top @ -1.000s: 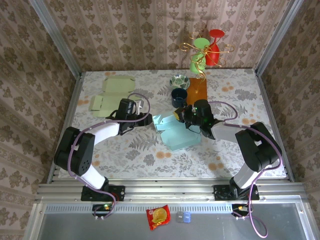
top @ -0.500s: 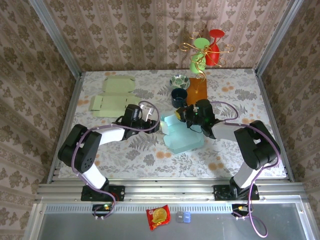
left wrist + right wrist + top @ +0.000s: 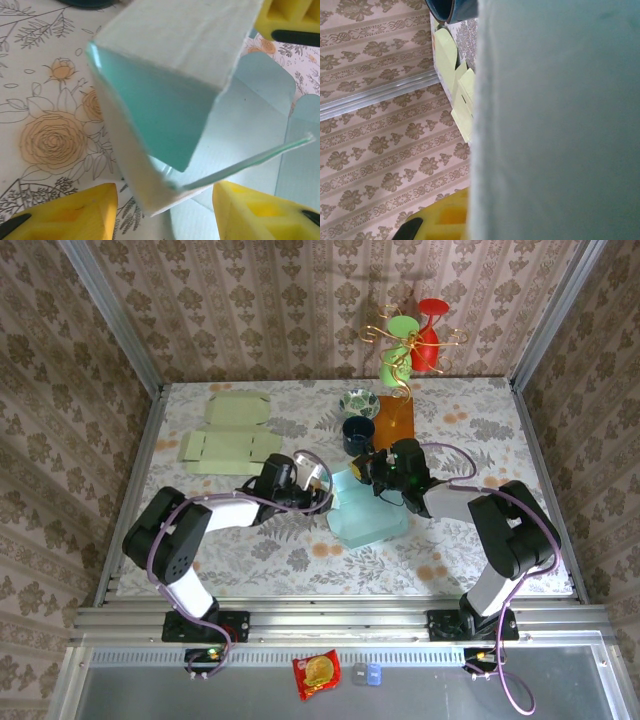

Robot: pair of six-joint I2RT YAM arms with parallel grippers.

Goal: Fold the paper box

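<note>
Left pincer [image 3: 320,492]: released; its two yellow fingers [image 3: 65,212] stand apart, one on each side of a lifted corner of the paper box [image 3: 372,516]. Whether they touch the paper is not clear.
Right pincer [image 3: 363,468]: clenched on the far edge of the paper box; in its wrist view the grey-blue panel stands directly against its yellow finger [image 3: 442,217].
Paper box: light blue, near the middle of the table [image 3: 260,545], between the two pincers. It is partly folded: the large panel lies flat on the flowered cloth, and the left and far sides are lifted up and bent over it, with rounded flaps lying open beside them.
Cup [image 3: 357,433]: dark blue, just behind the right pincer, upright.
Bowl [image 3: 359,402]: small and patterned, just behind the cup.
Orange board [image 3: 394,422]: flat, just beside the cup and the bowl, on their right.
Green cardboard sheets [image 3: 230,435]: unfolded and flat, at the far left of the table, well apart from the paper box.
Wire stand [image 3: 408,350]: gold, at the far edge, carrying a green and a red piece.
Snack packet [image 3: 316,673]: red, on the metal ledge in front of the table.
</note>
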